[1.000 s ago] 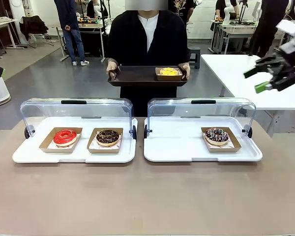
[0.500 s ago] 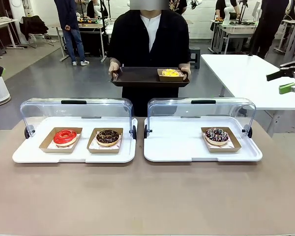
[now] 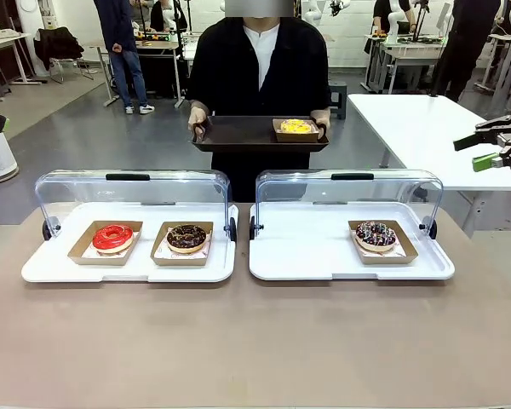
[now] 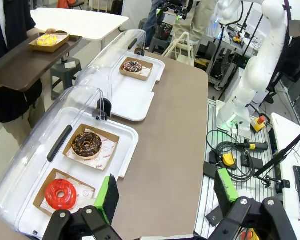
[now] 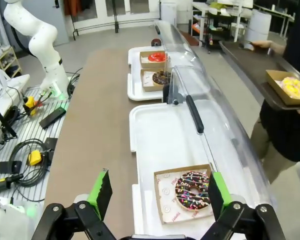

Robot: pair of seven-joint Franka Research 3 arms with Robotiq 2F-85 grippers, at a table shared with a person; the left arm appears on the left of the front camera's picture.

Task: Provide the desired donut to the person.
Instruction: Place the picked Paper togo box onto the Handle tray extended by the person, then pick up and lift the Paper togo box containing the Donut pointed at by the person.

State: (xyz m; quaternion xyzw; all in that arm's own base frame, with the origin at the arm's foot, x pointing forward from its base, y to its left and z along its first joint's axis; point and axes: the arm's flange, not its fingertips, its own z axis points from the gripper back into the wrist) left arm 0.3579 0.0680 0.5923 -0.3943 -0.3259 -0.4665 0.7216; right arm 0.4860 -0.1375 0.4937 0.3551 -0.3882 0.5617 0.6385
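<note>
- Left gripper [image 4: 166,190]: fingers are spread wide; nothing is held.
- Lower left: red donut [image 3: 112,237] and chocolate donut [image 3: 186,238], each set in an open card carton [image 3: 78,250].
- Upper centre: yellow donut [image 3: 295,125], carried on a brown tray [image 3: 238,134] by the person [image 3: 255,68].
- Lower right: sprinkled donut [image 3: 376,233], also cartoned.
- Right edge: right gripper [image 3: 466,153], fingers spread and empty, well apart from the donuts.

Which donut is wanted cannot be told. Each is judged light and soft, with icing easily marred. The carton wall is to be gripped, never the glaze.
</note>
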